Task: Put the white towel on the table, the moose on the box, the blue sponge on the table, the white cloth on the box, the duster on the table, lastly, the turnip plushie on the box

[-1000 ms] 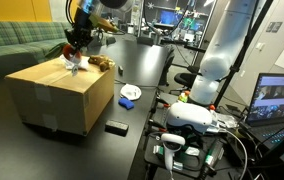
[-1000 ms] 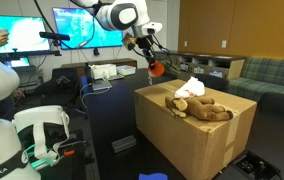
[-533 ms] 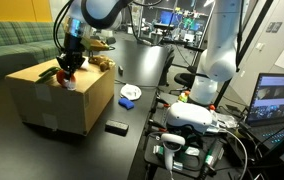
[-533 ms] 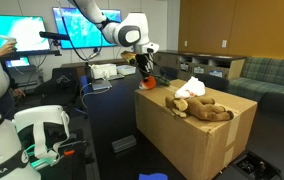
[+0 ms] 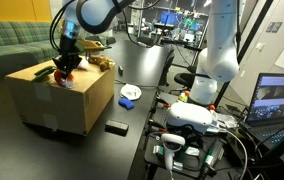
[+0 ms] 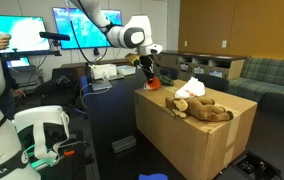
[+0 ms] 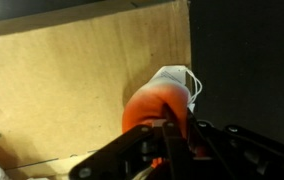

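My gripper (image 5: 65, 68) is shut on the orange turnip plushie (image 5: 68, 80) and holds it at the top edge of the cardboard box (image 5: 52, 105). In the wrist view the plushie (image 7: 154, 103) with its white tag sits between the fingers (image 7: 167, 135) over the box top (image 7: 72, 80), next to the edge. In an exterior view the gripper (image 6: 149, 74) holds the plushie (image 6: 153, 84) at the box's corner (image 6: 197, 135). The brown moose (image 6: 208, 109) and the white cloth (image 6: 190, 89) lie on the box. I cannot tell whether the plushie touches the box.
A white item with a blue piece (image 5: 130, 95) lies on the dark table beside the box. A small black object (image 5: 115, 127) lies nearer the table's front. A green sofa (image 5: 12, 45) stands behind the box. Monitors and cables fill the side.
My gripper has come down with the turnip plushie from above the box to the box's top edge. Most of the drop was in the first half second.
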